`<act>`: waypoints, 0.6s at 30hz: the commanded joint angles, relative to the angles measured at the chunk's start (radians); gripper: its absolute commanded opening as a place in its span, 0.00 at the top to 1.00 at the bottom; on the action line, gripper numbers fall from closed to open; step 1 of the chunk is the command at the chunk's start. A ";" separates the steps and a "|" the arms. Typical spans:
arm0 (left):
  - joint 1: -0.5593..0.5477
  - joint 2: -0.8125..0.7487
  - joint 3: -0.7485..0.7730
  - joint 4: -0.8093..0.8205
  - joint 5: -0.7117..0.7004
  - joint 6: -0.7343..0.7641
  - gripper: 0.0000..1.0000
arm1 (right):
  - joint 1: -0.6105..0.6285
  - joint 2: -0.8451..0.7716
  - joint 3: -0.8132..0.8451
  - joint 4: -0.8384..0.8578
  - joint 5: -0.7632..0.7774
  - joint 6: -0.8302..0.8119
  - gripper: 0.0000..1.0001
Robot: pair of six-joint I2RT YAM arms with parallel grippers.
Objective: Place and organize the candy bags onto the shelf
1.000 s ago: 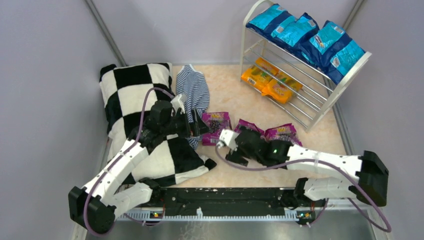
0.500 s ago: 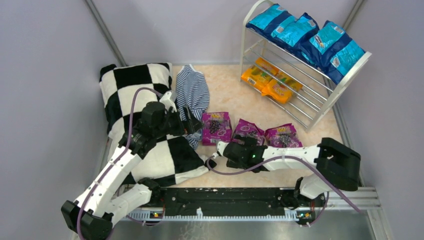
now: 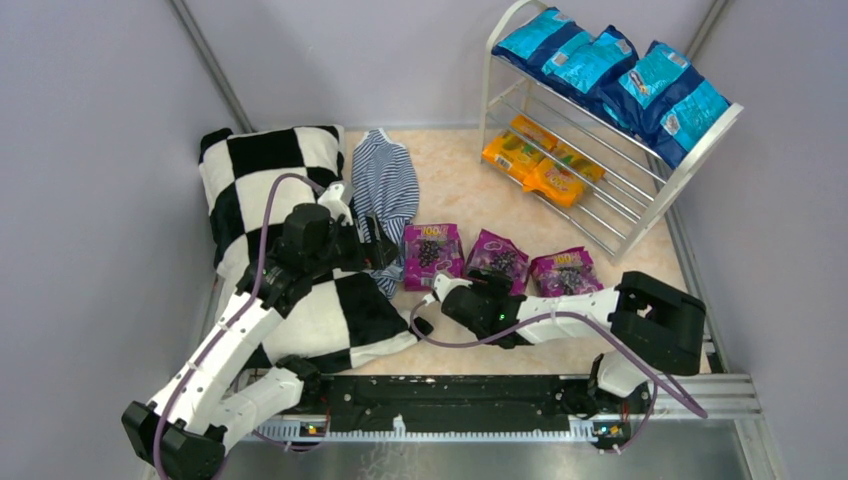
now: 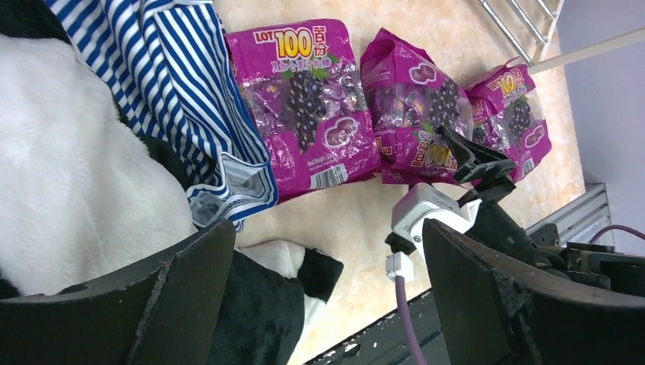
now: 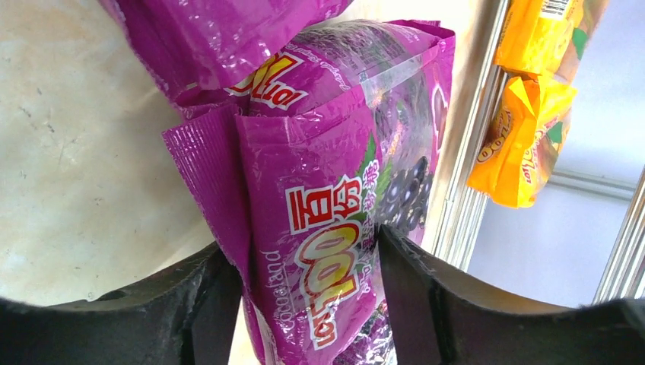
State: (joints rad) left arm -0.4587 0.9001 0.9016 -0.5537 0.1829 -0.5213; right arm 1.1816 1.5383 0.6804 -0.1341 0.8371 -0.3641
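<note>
Lilac walls (image 3: pixel 400 60) enclose a beige counter (image 3: pixel 455 190), seen from above and from both wrists.

Shelf (image 3: pixel 612 215): a white rack of thin rods, standing at the counter's 2 o'clock corner. Blue bags (image 3: pixel 610 75) lie in a row along its top tier. Orange bags (image 3: pixel 540 160) sit on a lower tier, toward its 10 o'clock end.

Purple bags: three lie side by side near the counter's centre, the right one close to the shelf. They are the left purple bag (image 3: pixel 432 252), the middle purple bag (image 3: pixel 497 258) and the right purple bag (image 3: pixel 566 272).

Checkered pillow (image 3: pixel 270 200): fills the 9 o'clock side of the counter. A striped cloth (image 3: pixel 385 180) lies along its 3 o'clock edge, with its hem just beside the left purple bag.

Left gripper (image 3: pixel 385 245): jaws spread wide with nothing between them. It hangs over the cloth hem and pillow edge, at 9 o'clock of the left purple bag.

Right gripper (image 5: pixel 308 296): closing on the 6 o'clock edge of the middle purple bag, a finger at each face of the pouch.
</note>
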 commanded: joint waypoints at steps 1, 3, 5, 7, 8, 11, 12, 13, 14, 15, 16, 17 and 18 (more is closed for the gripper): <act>0.004 -0.013 0.054 -0.003 -0.041 0.061 0.01 | 0.004 -0.060 0.021 0.059 0.050 0.006 0.41; 0.003 -0.018 0.054 -0.005 -0.048 0.070 0.01 | 0.004 -0.067 0.028 0.054 0.051 0.000 0.47; 0.003 -0.024 0.053 -0.005 -0.054 0.080 0.01 | 0.004 -0.064 0.041 0.043 0.058 -0.004 0.54; 0.003 -0.028 0.053 -0.006 -0.061 0.087 0.01 | 0.004 -0.058 0.056 0.024 0.064 -0.003 0.62; 0.003 -0.030 0.053 -0.008 -0.065 0.088 0.01 | 0.004 -0.055 0.061 0.014 0.067 -0.003 0.64; 0.005 -0.038 0.053 -0.012 -0.069 0.098 0.01 | 0.004 -0.055 0.081 -0.019 0.079 0.004 0.74; 0.005 -0.040 0.054 -0.015 -0.070 0.101 0.01 | 0.003 -0.057 0.089 -0.031 0.083 0.008 0.78; 0.005 -0.043 0.054 -0.018 -0.070 0.106 0.01 | 0.004 -0.063 0.096 -0.039 0.088 0.010 0.81; 0.005 -0.046 0.055 -0.020 -0.071 0.109 0.01 | 0.005 -0.071 0.099 -0.043 0.098 0.011 0.83; 0.005 -0.048 0.054 -0.022 -0.074 0.113 0.01 | 0.005 -0.080 0.101 -0.044 0.106 0.012 0.85; 0.005 -0.051 0.055 -0.026 -0.079 0.115 0.01 | 0.004 -0.092 0.104 -0.043 0.111 0.013 0.88; 0.006 -0.053 0.056 -0.030 -0.087 0.116 0.01 | 0.004 -0.107 0.107 -0.042 0.119 0.013 0.90; 0.005 -0.055 0.057 -0.035 -0.093 0.118 0.01 | 0.004 -0.122 0.111 -0.044 0.125 0.010 0.92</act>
State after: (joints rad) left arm -0.4587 0.8688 0.9184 -0.5854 0.1230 -0.4328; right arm 1.1816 1.4979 0.7353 -0.1734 0.8982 -0.3634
